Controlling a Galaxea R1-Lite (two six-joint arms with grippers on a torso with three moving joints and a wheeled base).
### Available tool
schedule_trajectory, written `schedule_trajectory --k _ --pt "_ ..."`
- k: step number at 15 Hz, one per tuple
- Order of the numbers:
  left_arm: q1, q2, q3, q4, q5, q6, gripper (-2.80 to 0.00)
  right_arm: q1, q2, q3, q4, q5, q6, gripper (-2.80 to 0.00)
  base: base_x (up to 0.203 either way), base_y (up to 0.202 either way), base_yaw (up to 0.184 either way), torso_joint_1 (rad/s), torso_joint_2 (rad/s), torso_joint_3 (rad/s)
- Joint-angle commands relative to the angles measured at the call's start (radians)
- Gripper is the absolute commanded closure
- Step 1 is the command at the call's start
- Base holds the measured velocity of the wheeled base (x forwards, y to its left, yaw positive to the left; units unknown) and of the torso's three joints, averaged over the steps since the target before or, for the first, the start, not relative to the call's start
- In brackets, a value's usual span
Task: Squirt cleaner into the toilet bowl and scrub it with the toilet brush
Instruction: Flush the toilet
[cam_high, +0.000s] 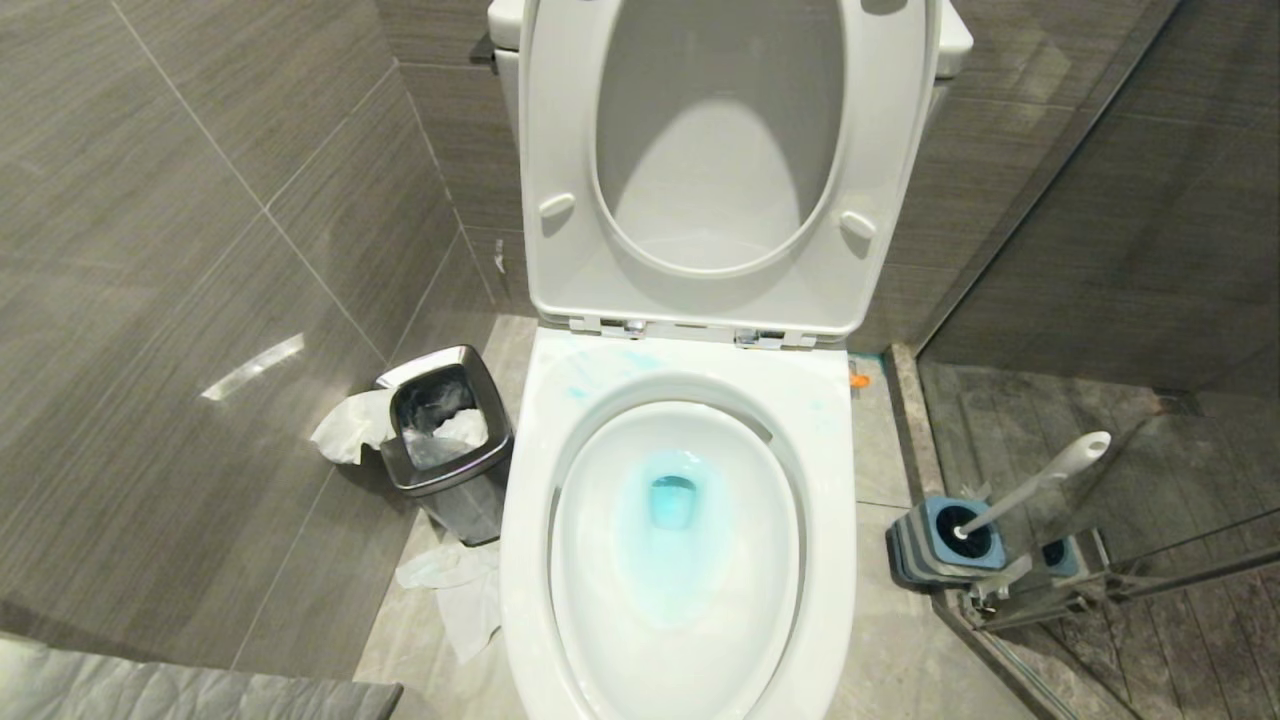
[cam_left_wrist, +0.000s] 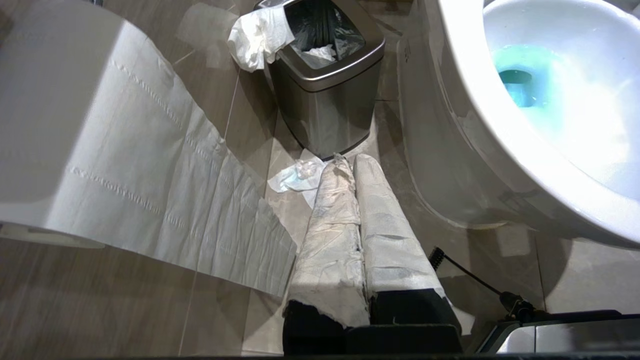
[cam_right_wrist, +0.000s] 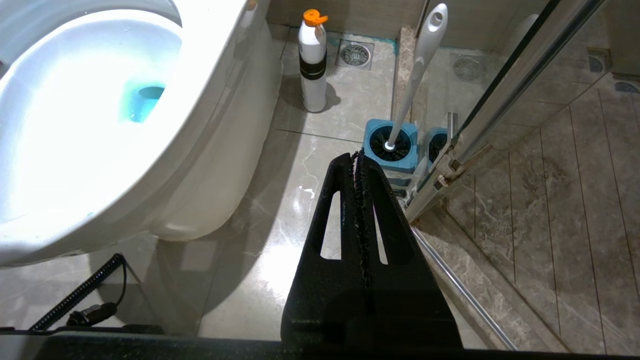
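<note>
a: looking down at the toilet bowl (cam_high: 680, 600), i see its seat and lid tipped up against the tank, and the cleaner (cam_high: 672, 520) showing as a turquoise pool at the bottom of the basin, with faint smears on the rim near the hinges.

b: where's the toilet brush (cam_high: 1035, 485)?

a: on the floor to the robot's right of the bowl, standing tilted in its blue holder (cam_high: 940, 545), right beside the glass shower door (cam_high: 1150, 300). nothing is touching it.

b: and the grippers?

a: neither shows from the head. the right gripper (cam_right_wrist: 357, 156) hangs low above the floor between the bowl and the holder, its black fingers pressed together with nothing between them. the left gripper (cam_left_wrist: 348, 161), its fingers wrapped in whitish paper, is also closed and empty, low beside the left of the bowl.

b: anything else around?

a: a steel bin (cam_high: 445, 440) left of the bowl with tissue (cam_high: 345, 425) hanging over its edge, more crumpled tissue on the floor, a strip of toilet paper (cam_left_wrist: 150, 165) close to the left wrist, and a white bottle with an orange cap (cam_right_wrist: 313, 60) standing behind the bowl on the right.
</note>
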Motion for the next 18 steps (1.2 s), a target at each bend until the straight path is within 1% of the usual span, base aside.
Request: schedule_trajectory --k 1,3,5,8,10,12,14,16,18 --pt "0.0 0.002 0.002 -0.003 -0.001 0.01 0.0 0.0 0.002 0.0 0.0 0.0 0.001 0.0 0.0 0.0 0.0 0.0 0.0 0.0" --pt "0.0 0.002 -0.019 -0.002 -0.01 0.033 0.0 0.0 0.002 0.0 0.0 0.0 0.001 0.0 0.0 0.0 0.0 0.0 0.0 0.0" --pt "0.0 0.005 -0.083 0.017 -0.017 0.07 0.0 0.0 0.002 0.0 0.0 0.0 0.001 0.0 0.0 0.0 0.0 0.0 0.0 0.0" --pt "0.0 0.046 -0.215 0.06 -0.045 0.108 0.0 0.0 0.002 -0.001 0.0 0.0 0.001 0.0 0.0 0.0 0.0 0.0 0.0 0.0" --pt "0.0 0.124 -0.316 0.065 -0.049 0.137 0.0 0.0 0.002 0.0 0.0 0.0 0.001 0.0 0.0 0.0 0.0 0.0 0.0 0.0" --pt "0.0 0.247 -0.45 0.061 -0.056 0.157 0.0 0.0 0.002 0.0 0.0 0.0 0.001 0.0 0.0 0.0 0.0 0.0 0.0 0.0" --pt "0.0 0.409 -0.607 0.06 -0.06 0.176 0.0 0.0 0.002 0.0 0.0 0.0 0.001 0.0 0.0 0.0 0.0 0.0 0.0 0.0" --pt "-0.003 0.609 -0.791 0.059 -0.07 0.192 0.0 0.0 0.002 0.0 0.0 0.0 0.001 0.0 0.0 0.0 0.0 0.0 0.0 0.0" --pt "-0.009 0.808 -0.953 0.052 -0.097 0.193 0.0 0.0 0.002 0.0 0.0 0.0 0.001 0.0 0.0 0.0 0.0 0.0 0.0 0.0"
